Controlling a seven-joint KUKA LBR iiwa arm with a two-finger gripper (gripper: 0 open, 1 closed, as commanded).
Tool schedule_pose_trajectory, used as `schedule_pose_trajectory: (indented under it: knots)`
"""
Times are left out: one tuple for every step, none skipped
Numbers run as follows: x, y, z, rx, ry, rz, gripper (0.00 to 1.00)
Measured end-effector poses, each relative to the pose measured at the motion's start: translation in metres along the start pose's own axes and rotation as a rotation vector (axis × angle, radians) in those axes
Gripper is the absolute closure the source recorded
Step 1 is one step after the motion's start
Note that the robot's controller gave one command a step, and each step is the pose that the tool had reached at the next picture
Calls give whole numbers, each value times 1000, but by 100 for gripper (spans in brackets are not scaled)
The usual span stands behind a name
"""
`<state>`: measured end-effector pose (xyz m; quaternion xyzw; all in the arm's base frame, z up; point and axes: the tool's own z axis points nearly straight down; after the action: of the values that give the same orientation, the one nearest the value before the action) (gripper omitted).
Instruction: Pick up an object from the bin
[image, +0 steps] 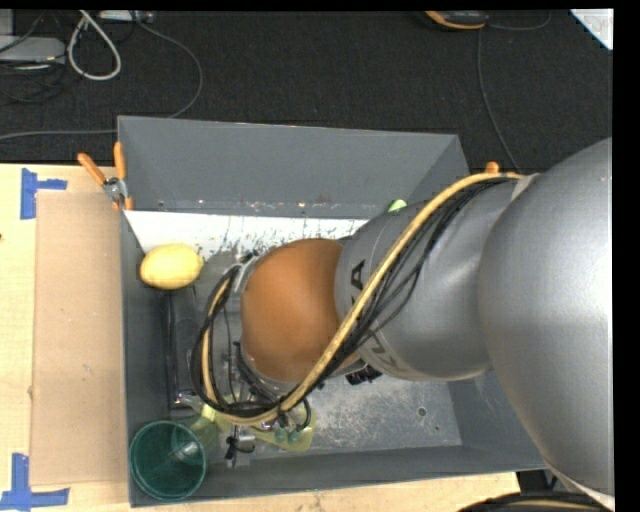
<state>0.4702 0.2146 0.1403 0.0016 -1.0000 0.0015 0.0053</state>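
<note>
My gripper (238, 446) reaches down into the bin's front left part, and the arm's orange cover hides most of it. A pale yellow-green thing (287, 436) lies flat on the floor right beside and partly under the gripper; its shape is mostly hidden. A dark green plastic cup (166, 460) stands upright in the front left corner, just left of the gripper. A yellow lemon-shaped thing (171, 267) rests near the back left corner, well away from the gripper.
A dark slim thing (170, 340) lies along the left wall between the lemon shape and the cup. A small bright green bit (397, 207) peeks out behind the arm at the back wall. The arm covers the bin's middle and right.
</note>
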Motion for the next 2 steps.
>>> schedule_pose_trajectory:
  knots:
    - [-2,-1,-4,-2,-7,7,0]
    - [-6,-58,69,-4,-18,25,0]
